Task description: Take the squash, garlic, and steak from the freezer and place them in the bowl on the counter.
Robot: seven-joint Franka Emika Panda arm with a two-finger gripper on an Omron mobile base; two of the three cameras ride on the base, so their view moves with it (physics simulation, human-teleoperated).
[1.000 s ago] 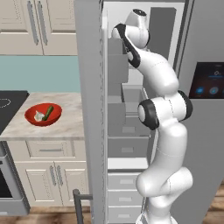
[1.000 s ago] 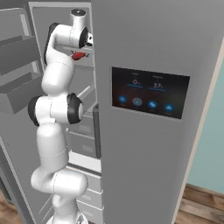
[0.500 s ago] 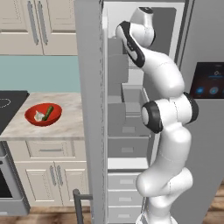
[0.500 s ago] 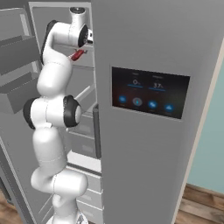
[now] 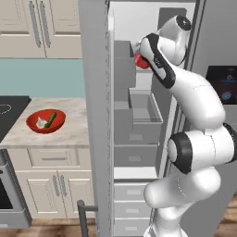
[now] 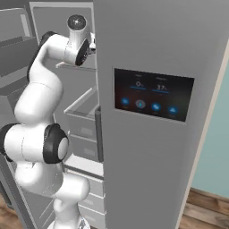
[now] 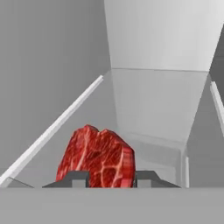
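The white arm reaches up high into the open freezer (image 5: 139, 134), and the pincer (image 7: 106, 178) is up near the top of it, above the grey shelves and drawers. In the hand view the pincer is pinching the steak (image 7: 98, 158). The two dark fingertips (image 7: 75, 178) sit on each side of the meat, one on the left and one on the right, and the meat stands up between them. The steak is red with thin white lines running through it. Behind it you can see the grey walls and a shelf edge inside the freezer. In the left base view a bit of red steak (image 5: 140, 60) peeks out beside the arm's hand, near the top shelf. The freezer door with the dark panel (image 6: 153, 94) is shut in the right base view, and the arm goes in on the open side next to it. Off to the left, well apart from the freezer, the red bowl (image 5: 34, 123) sits on the beige tabletop (image 5: 65, 132). The green squash (image 5: 51, 119) lies in the bowl, and the little white garlic (image 5: 41, 122) lies in the bowl too, just beside the squash. The black stovetop (image 5: 10, 110) is just left of the bowl. Cream cabinets (image 5: 51, 180) with metal handles are under the tabletop.
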